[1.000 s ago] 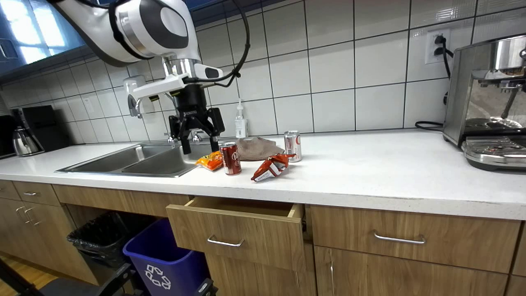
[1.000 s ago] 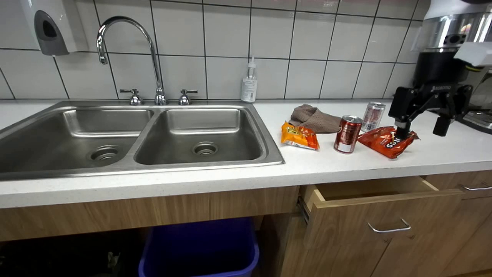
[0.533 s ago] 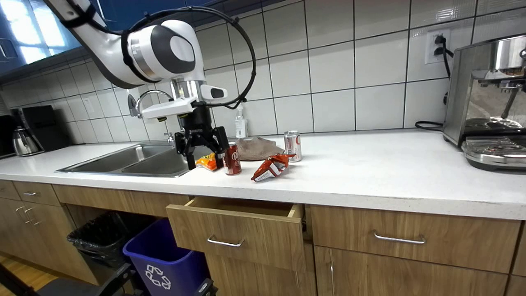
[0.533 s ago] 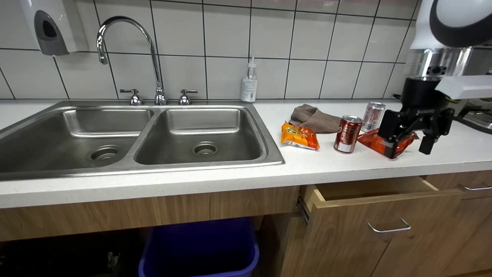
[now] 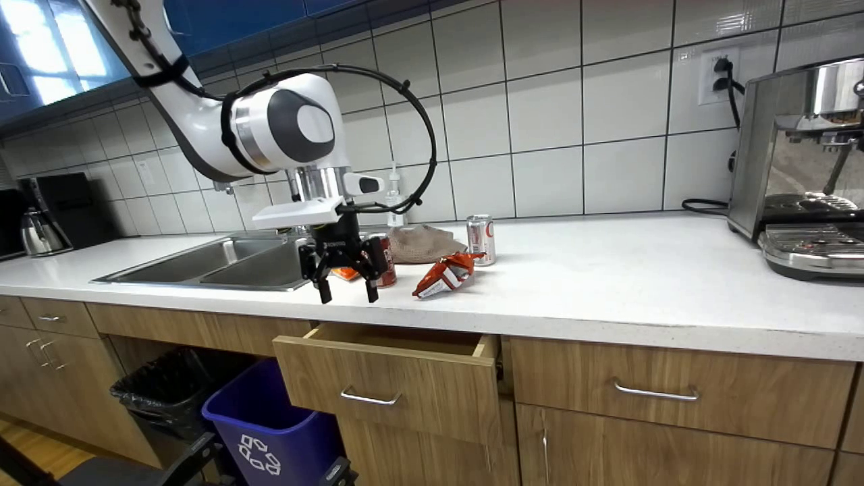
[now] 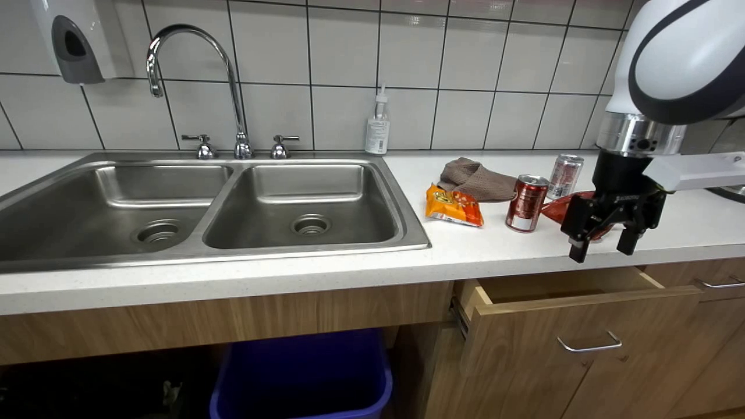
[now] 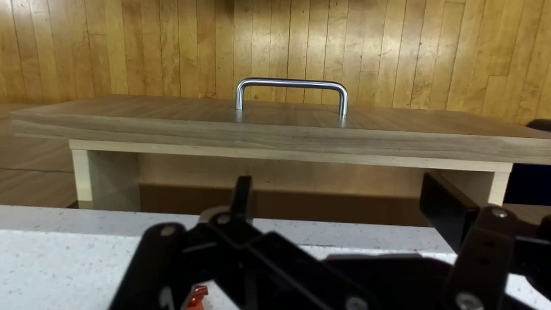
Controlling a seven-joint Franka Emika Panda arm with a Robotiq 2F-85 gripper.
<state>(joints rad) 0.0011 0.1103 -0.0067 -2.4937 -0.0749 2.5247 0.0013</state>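
Observation:
My gripper (image 5: 348, 293) hangs open and empty by the counter's front edge, above the pulled-out wooden drawer (image 5: 317, 378). In the wrist view its fingers (image 7: 242, 196) stand wide apart, framing the counter edge and the inside of the drawer. The drawer's metal handle (image 7: 292, 83) shows beyond the drawer front. Behind the gripper lies a red snack bag (image 6: 559, 208), partly covered by it in an exterior view. A red can (image 6: 527, 203) stands upright beside the bag. Left of the can is an orange packet (image 6: 454, 205).
A brown cloth (image 6: 477, 179) and a silver can (image 5: 480, 239) are farther back on the counter. The double steel sink (image 6: 416, 233) with its faucet (image 6: 233, 87) is to the left. Below are a blue recycling bin (image 5: 270, 418) and a black-lined bin (image 5: 155, 385). A coffee machine (image 5: 803, 182) stands at right.
The gripper has come almost straight down at the front edge over the drawer. It stayed open; the counter objects and drawer have not moved.

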